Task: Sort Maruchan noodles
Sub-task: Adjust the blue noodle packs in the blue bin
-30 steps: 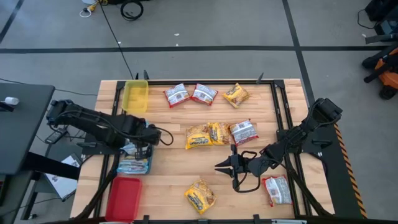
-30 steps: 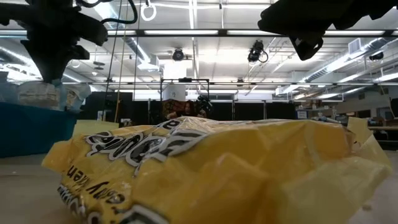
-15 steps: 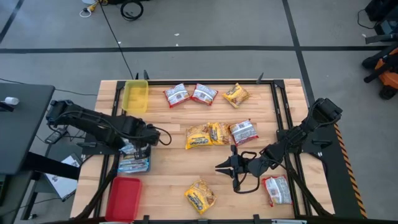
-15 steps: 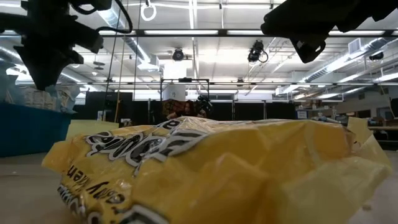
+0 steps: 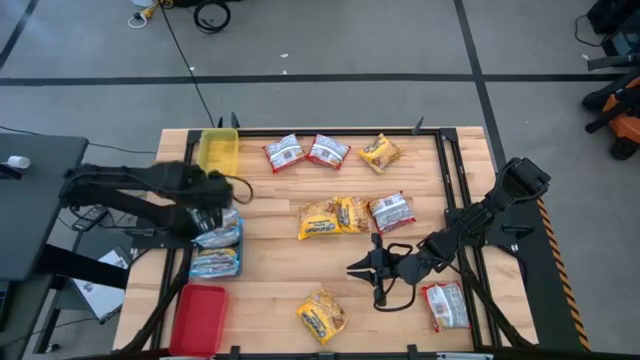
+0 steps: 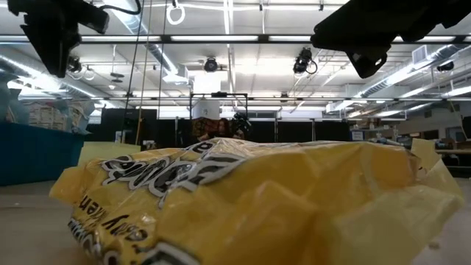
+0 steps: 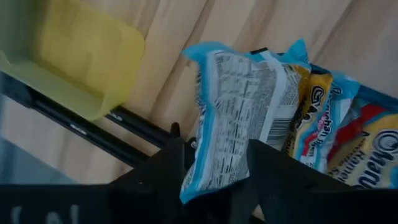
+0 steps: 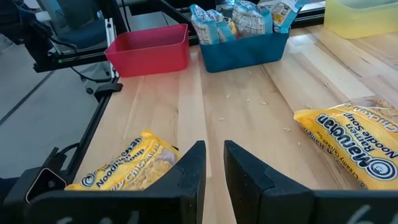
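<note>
Blue-white packets (image 7: 239, 134) stood on edge in the blue tray (image 8: 245, 46), sorted by colour; left claw (image 7: 211, 168) apart above them, right claw (image 8: 210, 163) narrowly parted, idle over the worktop (image 5: 275, 290).

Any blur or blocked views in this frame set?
High view: left arm smeared by motion blur, the rest sharp. Low view: a yellow noodle packet against the lens fills the lower half, soft-focused, hiding the table; ceiling lights glare. Left wrist view: near blue-white packet slightly soft. Right wrist view: clear.
</note>
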You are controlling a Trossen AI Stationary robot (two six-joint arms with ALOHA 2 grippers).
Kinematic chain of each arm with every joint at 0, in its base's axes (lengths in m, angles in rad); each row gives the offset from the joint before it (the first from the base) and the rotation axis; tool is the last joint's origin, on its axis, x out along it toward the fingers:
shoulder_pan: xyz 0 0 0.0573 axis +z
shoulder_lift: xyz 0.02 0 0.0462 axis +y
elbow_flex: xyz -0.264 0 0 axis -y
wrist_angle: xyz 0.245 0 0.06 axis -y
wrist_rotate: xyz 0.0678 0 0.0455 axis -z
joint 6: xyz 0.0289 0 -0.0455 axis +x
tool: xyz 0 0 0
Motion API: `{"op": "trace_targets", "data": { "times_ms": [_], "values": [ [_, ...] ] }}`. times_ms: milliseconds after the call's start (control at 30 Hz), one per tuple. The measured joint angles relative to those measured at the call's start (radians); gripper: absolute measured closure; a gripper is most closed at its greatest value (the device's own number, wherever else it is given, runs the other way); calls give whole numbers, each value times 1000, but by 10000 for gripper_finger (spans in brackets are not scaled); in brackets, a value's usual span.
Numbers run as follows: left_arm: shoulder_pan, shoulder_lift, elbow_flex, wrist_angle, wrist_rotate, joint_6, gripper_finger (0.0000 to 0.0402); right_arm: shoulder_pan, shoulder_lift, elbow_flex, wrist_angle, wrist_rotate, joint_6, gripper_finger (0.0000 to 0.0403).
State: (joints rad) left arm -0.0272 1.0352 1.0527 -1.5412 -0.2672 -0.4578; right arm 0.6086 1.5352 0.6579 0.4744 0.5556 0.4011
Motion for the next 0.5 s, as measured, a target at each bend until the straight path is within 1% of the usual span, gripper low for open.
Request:
{"op": "trace_targets", "data": {
  "times_ms": [133,300,400,500],
  "values": [
    [137,-56,0,14,65,81,187,0,0,0,0,-2,0,339],
    [297,-61,-17,51,185,196,158,0,0,0,-1,-35,22,337],
    [378,-54,-85,103,252,273,149,4,0,0,-3,-60,40,336],
    [442,-53,-176,134,290,353,147,19,0,0,-18,-71,62,336]
  ]
}}
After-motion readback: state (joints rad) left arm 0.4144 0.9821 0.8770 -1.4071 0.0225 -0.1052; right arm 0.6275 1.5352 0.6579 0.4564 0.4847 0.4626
